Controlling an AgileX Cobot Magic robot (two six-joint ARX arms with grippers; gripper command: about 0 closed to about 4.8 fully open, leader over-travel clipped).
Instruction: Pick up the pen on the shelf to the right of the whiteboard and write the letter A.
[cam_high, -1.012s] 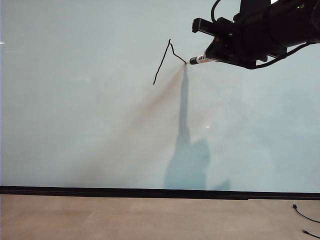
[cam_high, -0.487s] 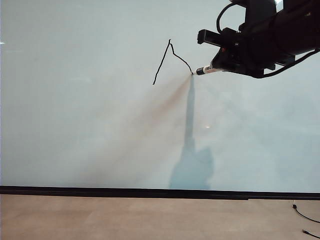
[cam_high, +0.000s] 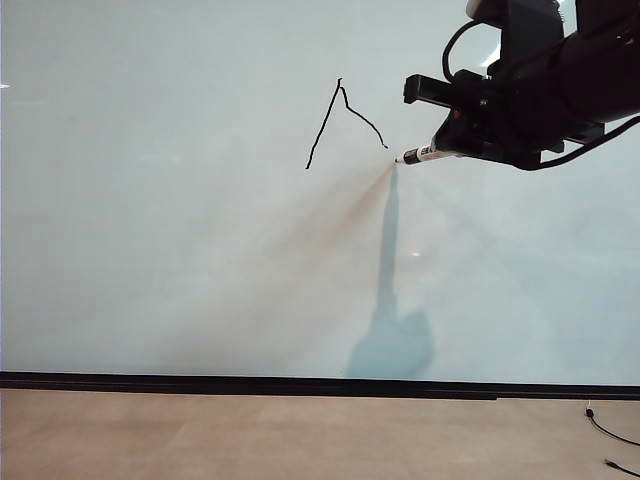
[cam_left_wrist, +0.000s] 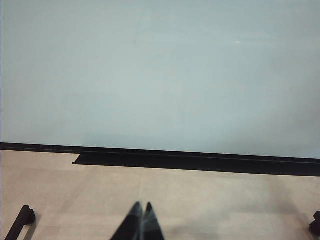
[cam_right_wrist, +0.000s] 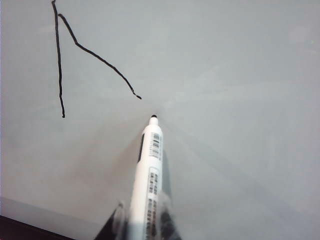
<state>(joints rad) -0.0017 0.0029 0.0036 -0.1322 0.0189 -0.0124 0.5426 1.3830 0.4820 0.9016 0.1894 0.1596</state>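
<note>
The whiteboard (cam_high: 150, 250) fills the exterior view. Of the letter A (cam_high: 324, 122), two thin black strokes show, joined in a peak. My right gripper (cam_high: 447, 150) reaches in from the upper right, shut on the pen (cam_high: 425, 154), a white marker with black print. The pen's tip sits just below and right of the right stroke's lower end, a small gap apart. The right wrist view shows the pen (cam_right_wrist: 149, 170) between my gripper's (cam_right_wrist: 144, 212) jaws, pointing at the whiteboard (cam_right_wrist: 240, 100) near the strokes (cam_right_wrist: 100, 59). My left gripper (cam_left_wrist: 141, 206) is shut and empty above the floor, facing the whiteboard (cam_left_wrist: 160, 75).
A black strip (cam_high: 300, 385) runs along the board's lower edge, with a black ledge (cam_left_wrist: 200, 163) below it in the left wrist view. Tan floor (cam_high: 300, 435) lies in front. A thin cable (cam_high: 610, 432) lies on the floor at the right. The pen's shadow (cam_high: 388, 300) falls on the board.
My right gripper has carried the pen down and to the right, lengthening the right stroke. The tip now stands just past the stroke's end. The left arm has stayed still.
</note>
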